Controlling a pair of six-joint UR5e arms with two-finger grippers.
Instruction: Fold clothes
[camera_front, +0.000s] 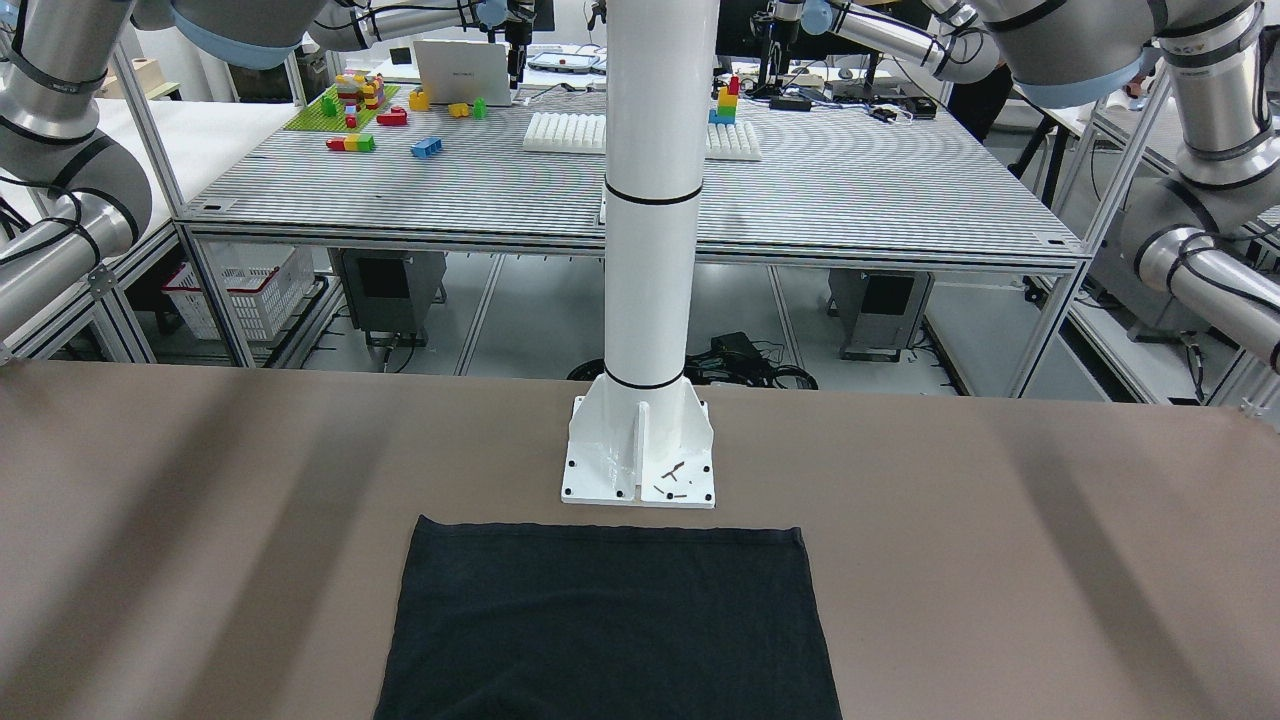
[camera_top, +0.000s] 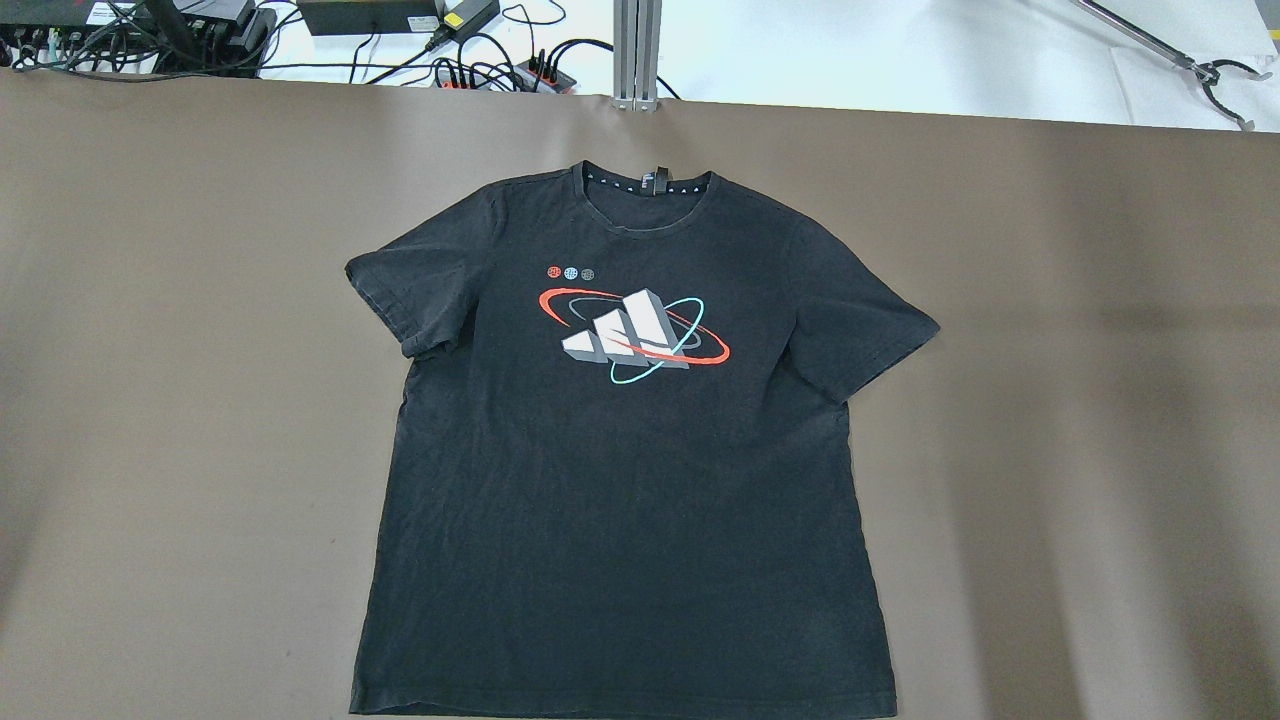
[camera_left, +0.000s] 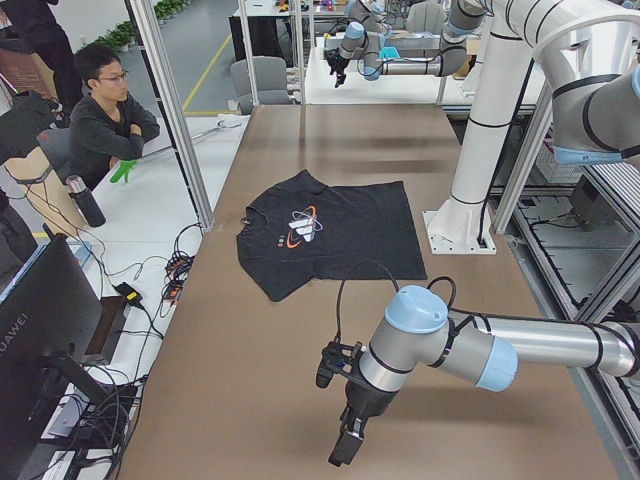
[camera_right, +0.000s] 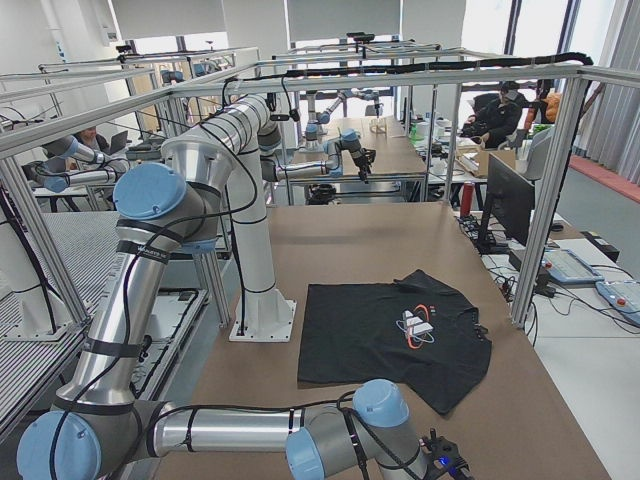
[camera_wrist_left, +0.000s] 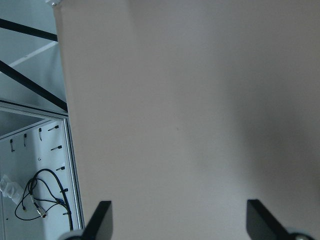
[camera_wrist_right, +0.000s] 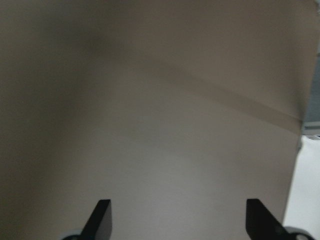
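Clothes (camera_top: 620, 480): spread flat, print up, in the middle of the table (camera_top: 150, 350), collar away from the robot, hem toward it, long axis running straight out. Flanked well apart by left gripper (camera_wrist_left: 180, 217) and right gripper (camera_wrist_right: 177, 216), both wide open, empty, over bare tabletop. Neither plainly nearer; likely an inward reach from each side.

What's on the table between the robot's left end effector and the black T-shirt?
Nothing. In the exterior left view, only bare brown table lies between the left end effector and the black T-shirt.
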